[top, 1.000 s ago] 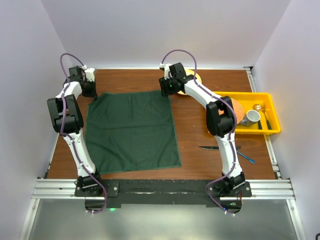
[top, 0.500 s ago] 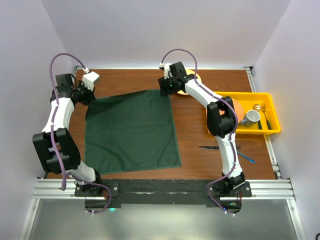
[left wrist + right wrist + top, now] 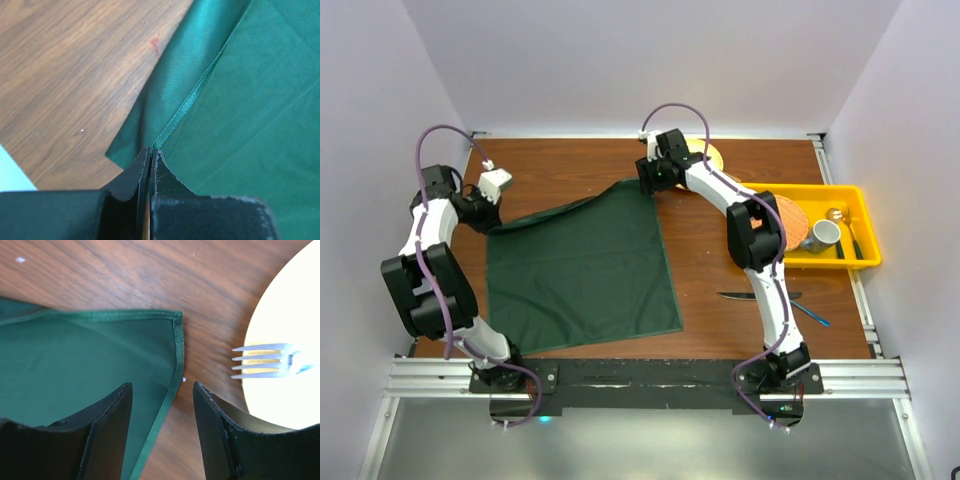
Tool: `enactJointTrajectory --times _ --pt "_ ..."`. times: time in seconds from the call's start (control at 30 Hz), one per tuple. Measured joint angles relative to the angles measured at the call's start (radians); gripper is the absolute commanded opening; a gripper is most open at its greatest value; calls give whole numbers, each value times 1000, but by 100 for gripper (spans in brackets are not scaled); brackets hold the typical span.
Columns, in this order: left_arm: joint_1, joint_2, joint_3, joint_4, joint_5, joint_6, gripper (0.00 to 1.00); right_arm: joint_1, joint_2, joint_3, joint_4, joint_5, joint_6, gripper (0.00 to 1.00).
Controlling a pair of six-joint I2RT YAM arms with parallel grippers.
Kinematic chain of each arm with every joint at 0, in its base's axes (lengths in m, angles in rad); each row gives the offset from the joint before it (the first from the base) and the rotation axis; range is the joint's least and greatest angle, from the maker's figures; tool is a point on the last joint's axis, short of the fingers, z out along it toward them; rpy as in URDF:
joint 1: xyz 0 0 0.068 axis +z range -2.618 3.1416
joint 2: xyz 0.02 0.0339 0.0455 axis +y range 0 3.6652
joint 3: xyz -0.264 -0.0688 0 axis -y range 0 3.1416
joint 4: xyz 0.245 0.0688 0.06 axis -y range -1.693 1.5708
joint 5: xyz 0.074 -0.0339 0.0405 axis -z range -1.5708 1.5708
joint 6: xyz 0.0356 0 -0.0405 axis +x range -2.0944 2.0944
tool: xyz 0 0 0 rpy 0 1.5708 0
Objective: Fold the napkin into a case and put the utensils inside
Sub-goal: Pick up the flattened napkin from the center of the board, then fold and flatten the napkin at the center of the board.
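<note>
Yellow bin (image 3: 820, 190) holds a mug (image 3: 823, 236) and cutlery (image 3: 837, 214); left pincer (image 3: 151, 150) pinches napkin (image 3: 582, 262).

At the right of the wooden table (image 3: 580, 160), a yellow tray (image 3: 820, 188) holds 1 grey mug (image 3: 823, 235) and an orange disc (image 3: 794, 215); a metal fork (image 3: 257, 360) lies on a pale plate (image 3: 290, 305).

Left hand (image 3: 151, 154) is pulling the napkin's (image 3: 585, 265) far-left corner toward the table's (image 3: 570, 162) near-left side, skewing its far edge.
</note>
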Motion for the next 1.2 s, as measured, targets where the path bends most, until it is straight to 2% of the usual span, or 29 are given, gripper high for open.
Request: enactJointTrajectory --times 0.1,0.23,0.5,0.57,0.67,0.7,0.8,1.03,1.2 --pt "-1 14 0 -7 2 8 0 0 33 0 13 0 13 57" --pt "-1 31 0 -10 2 16 0 0 51 0 49 -7 39 70" --pt "-1 41 0 -9 1 19 0 0 76 8 121 -35 79 67" --pt "-1 47 0 -9 0 18 0 0 85 21 134 -38 89 63" --pt "-1 60 2 -9 -1 14 0 0 104 41 149 -42 98 41" --pt "-1 63 4 -8 -1 13 0 0 109 43 152 -47 102 22" --pt "-1 71 13 -5 -3 -5 0 -1 116 46 163 -69 111 0" --pt "0 73 64 12 0 -82 0 -1 87 23 164 -122 109 0" --pt "14 33 75 -1 16 -108 0 -1 -68 -94 149 -167 88 0"
